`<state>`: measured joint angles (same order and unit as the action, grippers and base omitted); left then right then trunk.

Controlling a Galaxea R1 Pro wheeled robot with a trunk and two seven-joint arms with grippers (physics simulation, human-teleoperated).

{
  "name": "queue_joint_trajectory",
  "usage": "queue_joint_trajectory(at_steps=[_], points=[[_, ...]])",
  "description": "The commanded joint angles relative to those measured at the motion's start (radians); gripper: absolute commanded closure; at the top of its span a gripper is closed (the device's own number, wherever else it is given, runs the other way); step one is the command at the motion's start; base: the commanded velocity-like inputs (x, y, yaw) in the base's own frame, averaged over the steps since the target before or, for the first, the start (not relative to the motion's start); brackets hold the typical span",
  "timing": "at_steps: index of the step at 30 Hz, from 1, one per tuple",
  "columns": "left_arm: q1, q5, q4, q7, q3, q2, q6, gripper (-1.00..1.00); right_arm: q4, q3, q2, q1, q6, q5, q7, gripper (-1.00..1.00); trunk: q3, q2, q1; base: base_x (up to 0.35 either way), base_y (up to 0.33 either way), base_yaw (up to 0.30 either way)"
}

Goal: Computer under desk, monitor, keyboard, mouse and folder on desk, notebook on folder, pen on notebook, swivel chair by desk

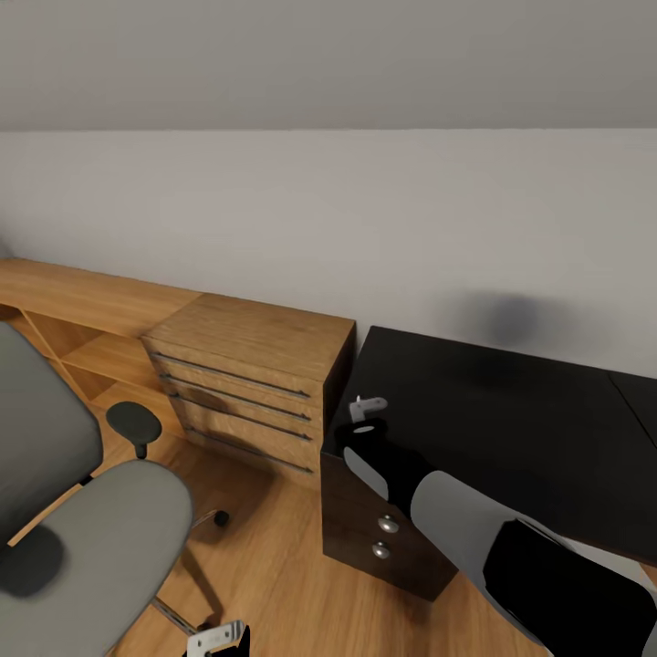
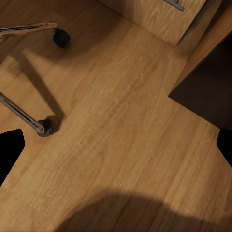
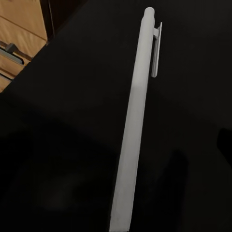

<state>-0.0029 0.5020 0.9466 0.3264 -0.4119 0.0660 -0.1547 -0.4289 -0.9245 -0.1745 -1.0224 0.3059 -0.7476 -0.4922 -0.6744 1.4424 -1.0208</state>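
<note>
- Wood planks, warm oak in tone, cover the bedroom floor [image 2: 121, 140]; in the left wrist view two chrome legs of the swivel chair [image 1: 87, 534] end in black casters on it.
- Left gripper [image 1: 217, 637] hangs low over the floor beside the chair base; both its fingers show in the left wrist view, wide apart.
- One swivel chair, grey fabric seat and back with dark armrests, stands on the floor left of the desk [image 1: 511, 429], a little apart from it.
- Right gripper [image 1: 367, 412] is over the near left corner of the glossy black worktop, jaws open around the pen [image 3: 135, 125], a single white stick with a clip, not held.
- One black drawer unit [image 1: 383, 534] with two round silver knobs sits under that corner.
- One light-wood dresser [image 1: 251, 383] with four bar handles stands beside the desk, joined to a low shelf [image 1: 73, 310] along the pale wall [image 1: 328, 210] under a sloped grey ceiling [image 1: 328, 55].
- No writing is readable.
</note>
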Motion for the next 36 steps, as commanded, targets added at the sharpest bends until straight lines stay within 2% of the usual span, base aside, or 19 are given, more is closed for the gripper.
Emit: queue_joint_trajectory(at_steps=[1,36], points=[[0.000,0.010,0.001,0.006,-0.005,0.001,-0.005,-1.00,0.015,-0.007,0.000,-0.001,0.009,-0.012,-0.005,-1.00,-0.004,0.008,-0.004,0.000,0.000,0.000],[0.000,0.010,0.001,0.006,-0.007,0.001,-0.005,-1.00,0.015,0.011,0.000,-0.001,0.010,-0.021,0.008,-1.00,-0.007,0.015,-0.008,0.000,0.000,0.000]])
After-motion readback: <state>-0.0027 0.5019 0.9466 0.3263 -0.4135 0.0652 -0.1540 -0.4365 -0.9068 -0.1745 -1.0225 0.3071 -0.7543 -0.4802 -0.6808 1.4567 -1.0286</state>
